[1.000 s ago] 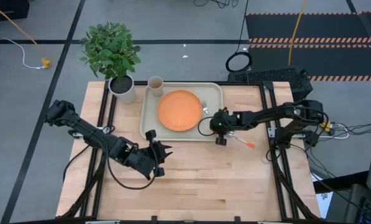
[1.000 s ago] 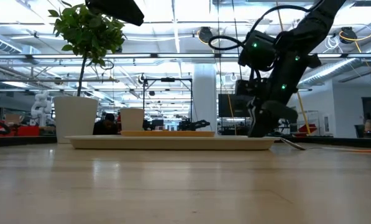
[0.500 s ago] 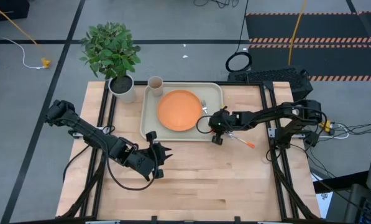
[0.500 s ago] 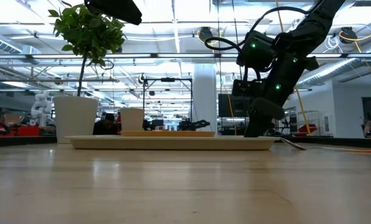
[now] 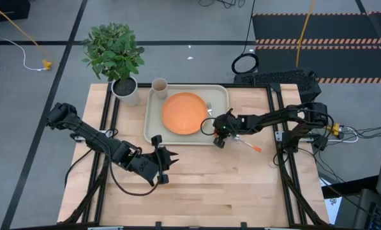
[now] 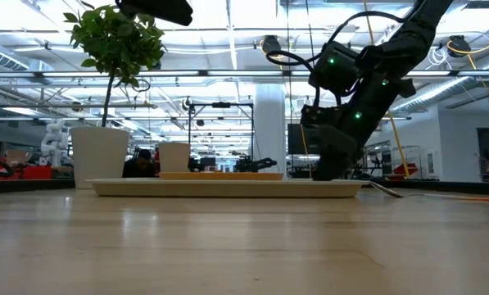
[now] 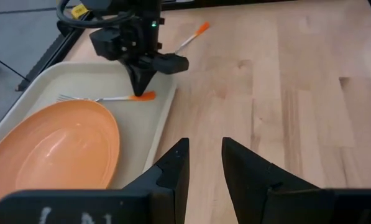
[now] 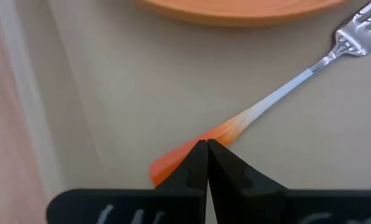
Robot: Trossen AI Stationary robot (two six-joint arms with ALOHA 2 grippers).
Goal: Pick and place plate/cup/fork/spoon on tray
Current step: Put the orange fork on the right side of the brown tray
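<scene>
The tray (image 5: 153, 124) lies at the table's far middle. The orange plate (image 5: 184, 113) rests flat on it, and the beige cup (image 5: 159, 85) stands in its far left corner. The fork (image 8: 284, 87) lies flat on the tray floor, right of the plate. The spoon (image 5: 249, 145) lies on the table right of the tray. My right gripper (image 5: 219, 142) is shut, with its tips down at the fork's orange handle end. My left gripper (image 5: 166, 163) is open and empty over the table, near of the tray. My right gripper has its shut fingertips (image 8: 197, 155) at the fork's orange handle end (image 8: 173, 163), coming from above and pointing down; it also shows in the left wrist view (image 7: 138, 87). The fork lies flat on the tray, tines toward the tray's far edge. Whether the tips touch the handle, I cannot tell.
A white plant pot (image 5: 126, 89) with green leaves stands on the table just left of the tray's far left corner. Bare wood table lies near of the tray and around my left gripper.
My right gripper has gone a little toward the table's left edge, from beside the tray's right rim to over the tray's near right corner, staying low. My left arm has kept still.
</scene>
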